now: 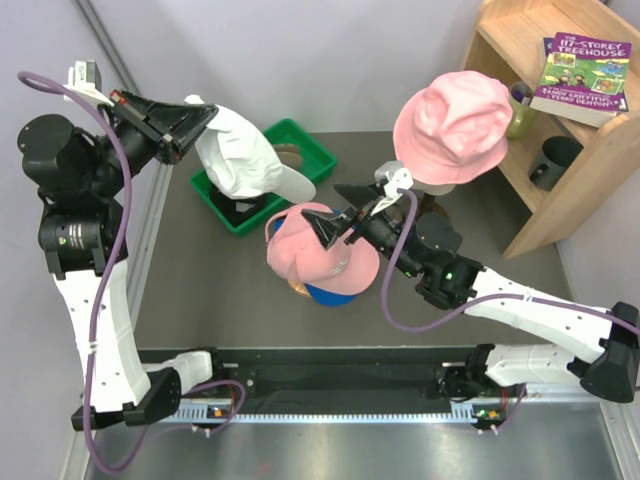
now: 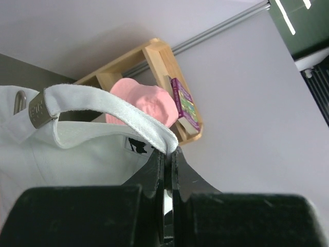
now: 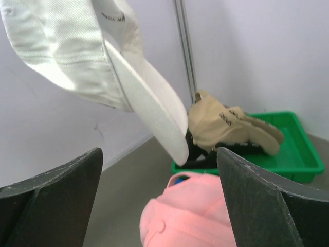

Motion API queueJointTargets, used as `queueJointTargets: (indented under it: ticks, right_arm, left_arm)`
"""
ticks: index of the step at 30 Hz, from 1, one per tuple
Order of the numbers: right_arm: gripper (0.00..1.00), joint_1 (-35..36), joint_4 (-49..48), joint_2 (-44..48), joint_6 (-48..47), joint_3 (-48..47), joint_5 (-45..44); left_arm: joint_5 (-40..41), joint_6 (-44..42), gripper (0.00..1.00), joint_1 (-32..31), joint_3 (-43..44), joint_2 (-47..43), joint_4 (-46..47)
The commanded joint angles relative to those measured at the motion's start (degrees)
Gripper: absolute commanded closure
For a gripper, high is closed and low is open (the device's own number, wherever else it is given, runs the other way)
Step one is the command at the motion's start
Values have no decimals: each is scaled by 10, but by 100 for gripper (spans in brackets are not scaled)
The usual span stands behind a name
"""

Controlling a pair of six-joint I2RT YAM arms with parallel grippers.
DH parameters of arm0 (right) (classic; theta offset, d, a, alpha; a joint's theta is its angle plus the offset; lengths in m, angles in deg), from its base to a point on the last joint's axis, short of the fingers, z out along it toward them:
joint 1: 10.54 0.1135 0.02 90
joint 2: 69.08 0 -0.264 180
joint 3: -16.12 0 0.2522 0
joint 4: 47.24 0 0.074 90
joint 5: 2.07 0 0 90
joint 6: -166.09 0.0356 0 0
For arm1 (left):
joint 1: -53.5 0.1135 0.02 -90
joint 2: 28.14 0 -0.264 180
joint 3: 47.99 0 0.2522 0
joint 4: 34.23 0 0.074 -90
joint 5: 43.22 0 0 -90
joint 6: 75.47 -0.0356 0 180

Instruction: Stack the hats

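Observation:
My left gripper (image 1: 188,128) is shut on the back strap of a white hat (image 1: 240,160), which hangs in the air over the green tray (image 1: 312,150). In the left wrist view the jaws (image 2: 168,153) pinch the white hat's strap (image 2: 103,105). At the table's middle, a pink hat (image 1: 310,255) rests on a blue hat (image 1: 332,295). My right gripper (image 1: 338,226) hovers open just above the pink hat (image 3: 195,216), with nothing between its fingers (image 3: 159,154). A tan hat (image 3: 226,126) lies on a black one (image 3: 198,152) in the tray.
Another pink hat (image 1: 455,125) sits raised at the back right, its support mostly hidden. Beside it, a wooden shelf (image 1: 590,165) holds a book (image 1: 582,75), a green mug (image 1: 521,110) and a dark cup (image 1: 556,160). A wall runs behind the tray.

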Motion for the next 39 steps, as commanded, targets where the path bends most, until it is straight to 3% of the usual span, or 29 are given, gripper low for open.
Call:
queueJointTargets:
  ticks: [1,13,19,22,23,26,30,32,34,35,39]
  right_arm:
    - [9,7,-109,-21,-48,-3,22]
    - [22,2,-157,-90,-36,-44,131]
    - [36,-19,-183,-121,9,-71,179]
    - [54,-30,-186,-129,42,-83,214]
    - [80,-33,-183,-129,57,-84,220]
    - [100,-35,-179,-115,97,-75,226]
    - [100,-40,-124,-87,169,-69,244]
    - [100,-42,-100,-71,230,-61,255]
    - [100,-44,-95,-47,274,-38,275]
    - [100,-44,-95,-36,317,-28,277]
    - [100,-43,-79,8,397,5,281]
  left_arm:
    - [-27,59,100,-2,5,-18,67]
    - [-33,85,100,-2,-6,-23,82]
    - [-34,91,100,-2,-19,-28,92]
    - [-34,101,100,-2,-44,-37,109]
    - [-33,99,100,-2,-52,-39,109]
    - [-26,89,100,-2,-66,-42,108]
    - [-19,56,100,-2,-80,-39,99]
    - [-12,20,84,-2,-78,-33,87]
    - [19,-21,49,-2,-46,-25,34]
    - [33,-46,24,-2,-27,-11,8]
    - [137,-184,1,-2,71,26,-134]
